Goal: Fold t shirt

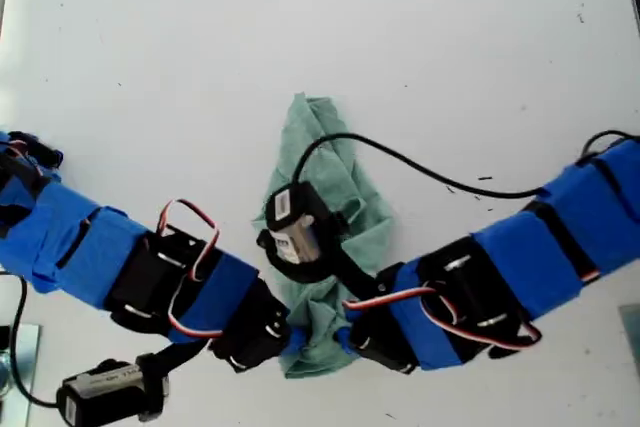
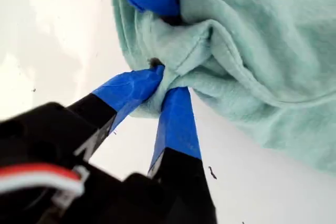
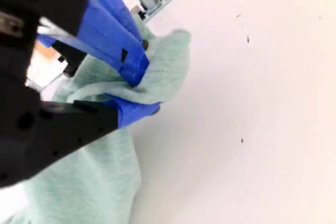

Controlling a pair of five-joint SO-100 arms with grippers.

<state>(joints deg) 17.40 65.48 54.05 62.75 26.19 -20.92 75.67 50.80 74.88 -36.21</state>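
Near part of t shirt (image 1: 340, 187) hidden under wrist camera and both arms. Jaw contact unreadable in exterior view. Arms cut off at exterior view's left and right edges.

Readable text: none showing in any view.
Label on camera module: a white sticker (image 1: 282, 205) sitting on the black wrist camera (image 1: 297, 227) lying over the t shirt (image 1: 330, 197); dark marks on it blurring, not reading as letters or numbers.
Brands, numbers, signs: none appearing on the blue-taped arms or the white table (image 1: 150, 67).
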